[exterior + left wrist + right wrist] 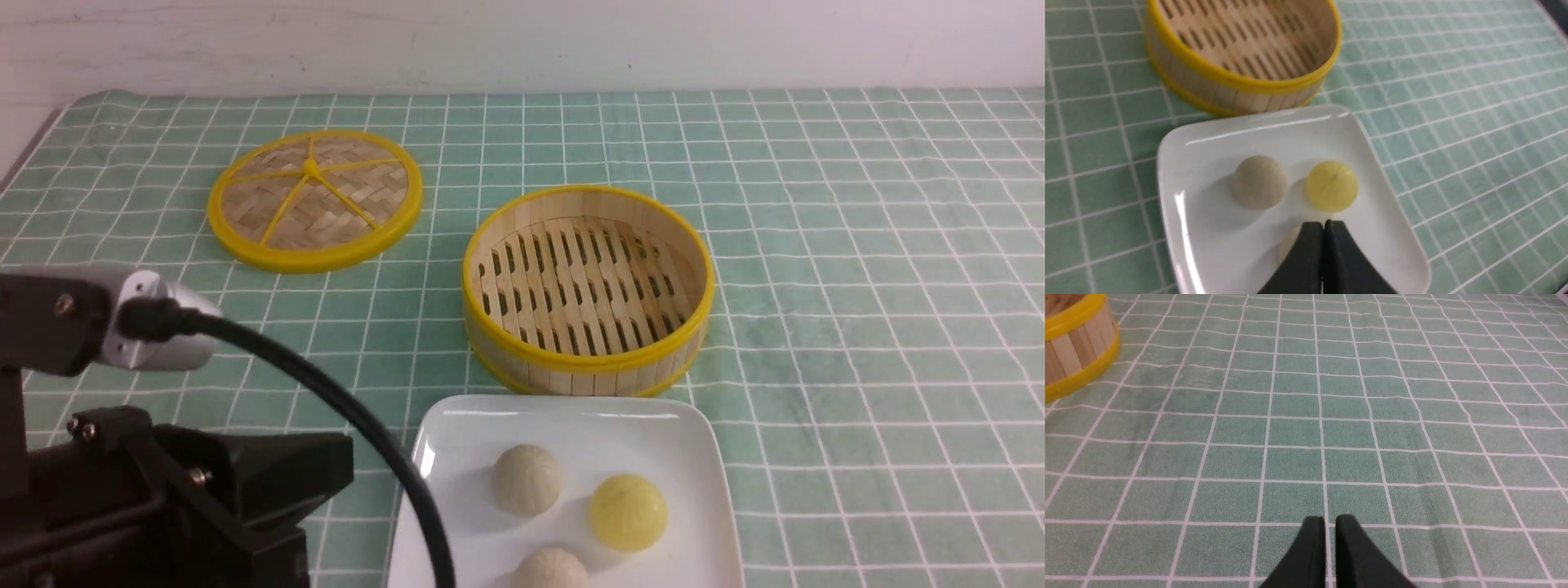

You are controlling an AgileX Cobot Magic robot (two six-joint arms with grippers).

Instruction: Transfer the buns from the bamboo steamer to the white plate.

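- Left gripper (1323, 223): jaws closed together, tips touching, nothing between them. It hovers to the left of the white plate (1180, 171), with a third bun partly hidden behind its tips in the left wrist view.
- Left arm (163, 482): occupies the lower-left corner of the front view, with a black cable (343, 408) arcing across toward the plate's left edge.
- Woven lid (314, 200): flat disc with yellow rim and spokes, lying on the green checked cloth (857, 245) at far left, well apart from the steamer.
- Bamboo steamer (588, 290): upright at centre, slatted floor bare — no bun inside. Its near wall stands just beside the far rim of the white plate.
- White plate: directly in front of the steamer, carrying three buns.
  - Pale bun (526, 479): on the plate's left-centre, faint pleats visible.
  - Yellow bun (629, 512): just to the right of the pale bun, near it but not touching.
  - Third bun (549, 569): at the plate's near edge, cut off by the front view's border; its visible top is pale beige.
- Right gripper (1329, 522): jaws nearly together with a narrow gap, holding nothing — it hangs over bare cloth, with only the steamer's wall at one corner of the right wrist view.
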